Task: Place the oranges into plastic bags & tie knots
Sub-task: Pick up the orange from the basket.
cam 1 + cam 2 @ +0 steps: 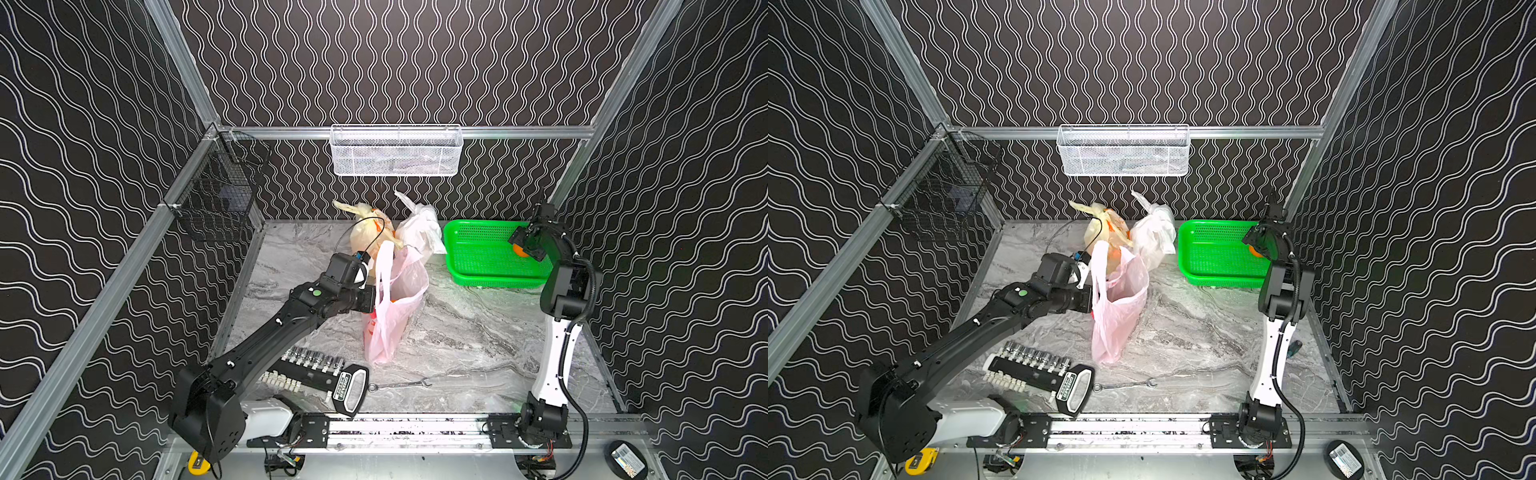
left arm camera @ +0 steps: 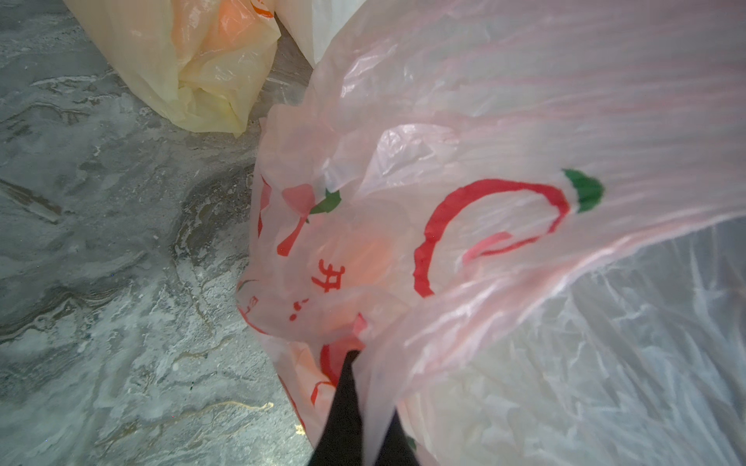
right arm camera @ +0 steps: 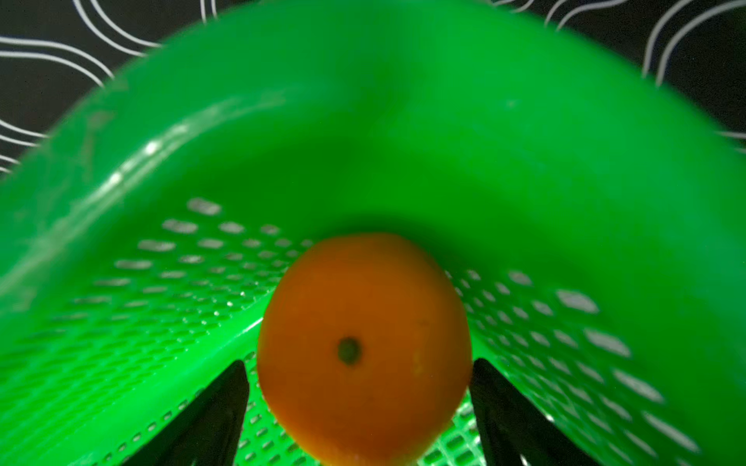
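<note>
left jaws pinch crinkly pink bag (image 2: 444,141); right jaws wide astride round orange (image 3: 363,347) in perforated basket (image 3: 363,121).

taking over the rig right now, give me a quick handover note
Left pincer: shut on the top edge of the pink bag, holding its mouth up.
Right pincer: open, straddling the one orange seen in the green basket; not yet clamped.
Done: yellowish bag and white bag sit at the back, and their tops look knotted. Orange shapes show through the pink bag.
Left: grip that orange, drop it in the pink bag, tie the handles.
</note>
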Robot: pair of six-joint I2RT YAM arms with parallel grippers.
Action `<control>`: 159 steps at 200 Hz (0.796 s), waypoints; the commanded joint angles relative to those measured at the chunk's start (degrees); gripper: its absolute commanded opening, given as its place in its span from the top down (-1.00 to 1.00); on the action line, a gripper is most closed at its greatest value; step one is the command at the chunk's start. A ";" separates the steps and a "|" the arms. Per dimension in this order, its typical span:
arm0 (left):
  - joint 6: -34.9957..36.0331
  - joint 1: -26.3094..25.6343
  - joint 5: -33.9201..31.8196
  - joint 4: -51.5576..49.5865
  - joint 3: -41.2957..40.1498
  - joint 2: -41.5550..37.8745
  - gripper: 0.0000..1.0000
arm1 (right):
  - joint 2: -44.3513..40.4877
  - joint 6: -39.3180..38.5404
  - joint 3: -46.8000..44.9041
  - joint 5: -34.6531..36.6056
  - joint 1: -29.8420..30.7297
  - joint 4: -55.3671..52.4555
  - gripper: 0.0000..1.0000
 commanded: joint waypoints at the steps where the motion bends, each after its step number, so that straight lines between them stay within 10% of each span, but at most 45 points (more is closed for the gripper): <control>1: 0.22 -0.10 0.69 0.80 -0.36 0.09 1.00 | 1.41 -1.35 1.86 0.10 -0.06 -0.07 -0.70; 83: -2.75 -0.09 0.78 2.48 -2.83 -1.42 1.00 | -0.62 -2.42 -1.89 -1.72 -0.42 1.90 -0.25; 159: -8.64 1.82 10.91 10.04 -3.89 -2.17 1.00 | -20.68 5.64 -22.65 -8.41 -0.24 9.70 -0.06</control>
